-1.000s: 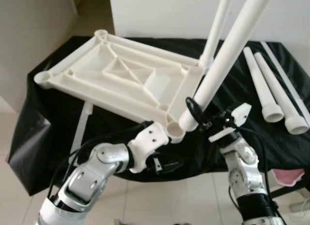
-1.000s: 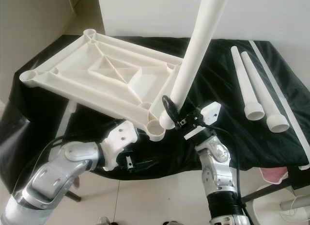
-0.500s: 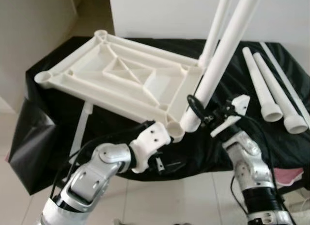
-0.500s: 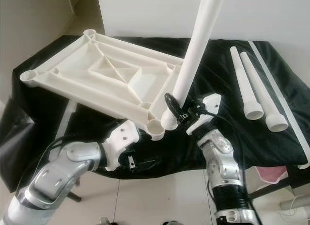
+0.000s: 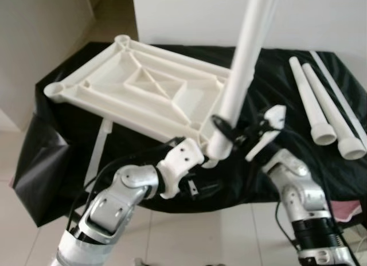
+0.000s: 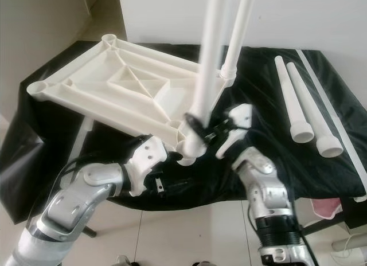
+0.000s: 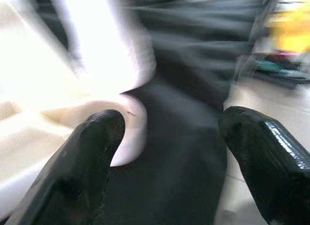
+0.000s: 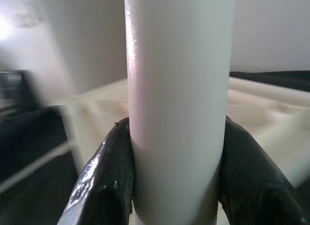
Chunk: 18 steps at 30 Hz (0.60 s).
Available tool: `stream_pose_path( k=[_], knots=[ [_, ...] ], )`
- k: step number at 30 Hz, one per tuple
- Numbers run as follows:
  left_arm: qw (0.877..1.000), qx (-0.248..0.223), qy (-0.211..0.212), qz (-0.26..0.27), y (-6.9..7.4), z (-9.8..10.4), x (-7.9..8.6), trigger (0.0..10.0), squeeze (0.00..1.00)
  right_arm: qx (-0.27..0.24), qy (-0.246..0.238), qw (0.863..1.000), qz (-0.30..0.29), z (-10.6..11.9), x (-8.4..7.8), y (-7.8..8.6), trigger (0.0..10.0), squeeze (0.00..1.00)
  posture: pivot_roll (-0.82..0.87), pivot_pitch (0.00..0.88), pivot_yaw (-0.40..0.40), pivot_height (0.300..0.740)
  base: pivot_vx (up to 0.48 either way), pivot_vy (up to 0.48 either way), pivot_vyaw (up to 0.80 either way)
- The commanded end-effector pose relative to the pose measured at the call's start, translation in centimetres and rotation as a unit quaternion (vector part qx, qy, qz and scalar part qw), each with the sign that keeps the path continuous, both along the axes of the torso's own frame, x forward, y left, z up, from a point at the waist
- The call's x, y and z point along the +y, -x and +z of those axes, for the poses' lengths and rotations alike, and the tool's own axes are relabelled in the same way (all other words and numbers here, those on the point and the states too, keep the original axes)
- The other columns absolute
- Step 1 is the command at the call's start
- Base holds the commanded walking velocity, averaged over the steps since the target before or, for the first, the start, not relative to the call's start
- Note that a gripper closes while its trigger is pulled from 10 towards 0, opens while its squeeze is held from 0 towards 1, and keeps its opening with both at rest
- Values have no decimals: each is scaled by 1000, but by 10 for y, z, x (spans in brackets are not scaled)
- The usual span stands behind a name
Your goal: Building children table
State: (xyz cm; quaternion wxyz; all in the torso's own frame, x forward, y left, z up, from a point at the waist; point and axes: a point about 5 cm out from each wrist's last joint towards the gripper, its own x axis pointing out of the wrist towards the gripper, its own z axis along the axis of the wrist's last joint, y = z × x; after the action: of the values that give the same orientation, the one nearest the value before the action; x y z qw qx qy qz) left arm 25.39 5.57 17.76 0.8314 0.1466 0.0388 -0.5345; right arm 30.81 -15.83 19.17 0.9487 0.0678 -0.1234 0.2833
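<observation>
A white plastic tabletop (image 5: 143,91) lies upside down on the black-covered table (image 5: 69,134). One white leg (image 6: 238,31) stands in its far right corner socket. My right gripper (image 6: 198,128) is shut on a second white leg (image 5: 241,71), near its lower end. That leg stands almost upright, with its foot at the near right corner socket (image 6: 186,157). In the right wrist view the black fingers (image 8: 104,181) clamp the leg (image 8: 177,89) from both sides. My left gripper (image 7: 169,152) is open just below and in front of that socket (image 7: 128,133), with one finger beside it.
Two loose white legs (image 5: 309,100) (image 5: 335,114) lie side by side at the table's right, with a thin white strip (image 5: 344,88) past them. Another white strip (image 5: 98,151) lies under the tabletop's left side. A white wall rises behind the table, with tiled floor in front.
The right gripper has swung the held leg more upright and kept its lower end at the near corner socket. The left gripper has shifted slightly closer under that corner.
</observation>
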Motion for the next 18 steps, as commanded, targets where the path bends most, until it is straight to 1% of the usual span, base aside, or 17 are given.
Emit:
stream_pose_path(
  k=[1,2,3,4,5,6,8,9,10,11,13,18],
  knots=[
    [999,-17,2,35,-8,2,2,10000,0,11,16,999,-51,4,-10,-5,10000,0,-22,89,-30,740,0,0,0],
    [999,-20,5,40,-9,4,1,10000,0,36,16,996,-85,5,-17,-10,10000,0,-26,88,-30,740,0,0,0],
    [999,-20,5,40,-9,4,1,10000,0,36,16,996,-85,5,-17,-10,10000,0,-26,88,-30,740,0,0,0],
    [999,-21,7,42,-10,4,0,10000,0,60,25,992,-112,6,-23,-12,10000,0,-29,84,-29,740,0,0,0],
    [999,-21,7,42,-10,4,0,10000,0,60,25,992,-112,6,-23,-12,10000,0,-29,84,-29,740,0,0,0],
    [999,-23,8,40,-11,4,-1,10000,0,87,41,987,-132,7,-30,-14,10000,0,-36,81,-29,740,0,0,0],
    [999,-23,8,39,-11,4,-2,10000,0,90,46,986,-132,8,-30,-14,10000,0,-36,81,-29,740,0,0,0],
    [999,-23,9,38,-11,4,-2,10000,0,107,51,985,-127,7,-31,-13,10000,0,-41,77,-28,740,0,0,0],
    [999,-23,9,36,-11,4,-3,10000,0,128,54,981,-136,7,-35,-14,10000,0,-42,74,-28,740,0,0,0],
    [999,-23,9,36,-11,4,-3,10000,0,128,54,981,-136,7,-35,-14,10000,0,-42,74,-28,740,0,0,0],
    [999,-24,10,32,-11,4,-5,10000,0,168,57,970,-165,9,-44,-15,10000,0,-45,68,-28,740,0,0,0],
    [999,-25,11,33,-11,3,-6,10000,0,192,62,964,-171,12,-49,-15,10000,0,-46,64,-29,740,0,0,0]
  ],
)
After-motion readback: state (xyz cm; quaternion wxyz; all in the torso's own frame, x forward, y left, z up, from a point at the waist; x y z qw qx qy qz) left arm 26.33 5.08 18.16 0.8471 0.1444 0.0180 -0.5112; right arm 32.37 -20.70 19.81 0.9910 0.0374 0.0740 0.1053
